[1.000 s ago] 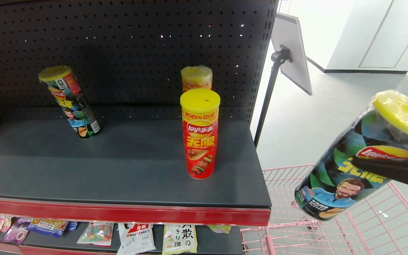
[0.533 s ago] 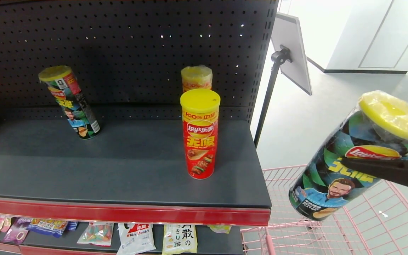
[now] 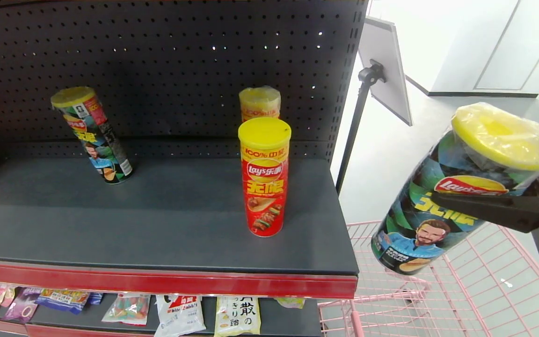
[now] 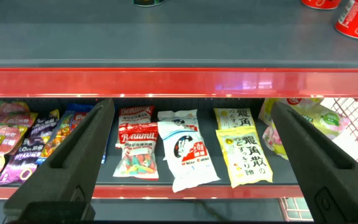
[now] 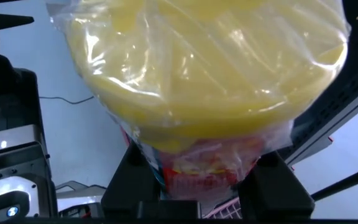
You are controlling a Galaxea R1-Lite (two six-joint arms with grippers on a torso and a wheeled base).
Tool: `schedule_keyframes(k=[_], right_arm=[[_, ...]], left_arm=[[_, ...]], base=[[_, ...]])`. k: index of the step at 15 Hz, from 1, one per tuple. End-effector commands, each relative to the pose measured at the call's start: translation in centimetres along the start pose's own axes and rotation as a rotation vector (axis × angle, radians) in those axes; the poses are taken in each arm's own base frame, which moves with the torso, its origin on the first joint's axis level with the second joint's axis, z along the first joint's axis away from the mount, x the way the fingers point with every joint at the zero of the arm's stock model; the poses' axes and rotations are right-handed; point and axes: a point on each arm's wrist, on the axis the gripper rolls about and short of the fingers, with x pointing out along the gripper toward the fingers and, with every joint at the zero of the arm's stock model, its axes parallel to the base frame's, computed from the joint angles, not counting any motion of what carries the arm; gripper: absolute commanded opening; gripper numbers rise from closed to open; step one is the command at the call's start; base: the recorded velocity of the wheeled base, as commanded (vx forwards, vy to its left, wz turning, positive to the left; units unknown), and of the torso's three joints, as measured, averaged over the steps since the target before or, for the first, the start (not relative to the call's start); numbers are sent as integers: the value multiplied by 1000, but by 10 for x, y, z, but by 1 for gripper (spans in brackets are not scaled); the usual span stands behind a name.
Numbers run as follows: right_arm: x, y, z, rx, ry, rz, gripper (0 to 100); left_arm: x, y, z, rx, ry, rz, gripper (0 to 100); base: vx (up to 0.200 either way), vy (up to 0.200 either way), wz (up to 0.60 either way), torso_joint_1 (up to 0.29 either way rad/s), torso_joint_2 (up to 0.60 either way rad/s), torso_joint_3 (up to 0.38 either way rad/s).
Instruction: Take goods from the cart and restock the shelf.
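Head view: a dark shelf (image 3: 157, 224) backed by pegboard (image 3: 157, 56) carries an upright red can (image 3: 263, 187), a second can (image 3: 259, 103) directly behind it, and a leaning green can (image 3: 94, 135) at upper left. At right, the right gripper (image 3: 461, 196) clamps the tilted held can (image 3: 419, 224) above the pink cart (image 3: 484, 281). Left wrist view: the left gripper (image 4: 191, 104), fingers spread wide, faces snack packets (image 4: 185, 152) below the shelf's red edge (image 4: 179, 81). Right wrist view: the held can's film-wrapped yellow lid (image 5: 204, 74) sits in front of both fingers (image 5: 129, 180).
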Motion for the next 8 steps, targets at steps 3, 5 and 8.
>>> schedule_keyframes(k=[3, 5, 8], right_arm=[[1, 6, 8, 42, -16, -2, 0], [-2, 8, 10, 48, -24, -16, 0], [-2, 7, 15, 39, -37, -19, 0]], left_arm=[[0, 0, 0, 0, 1, 0, 100], [0, 0, 0, 0, 1, 0, 100], [0, 0, 0, 0, 1, 0, 100]], base=[[0, 0, 0, 0, 0, 0], [0, 0, 0, 0, 0, 0], [0, 0, 0, 0, 0, 0]])
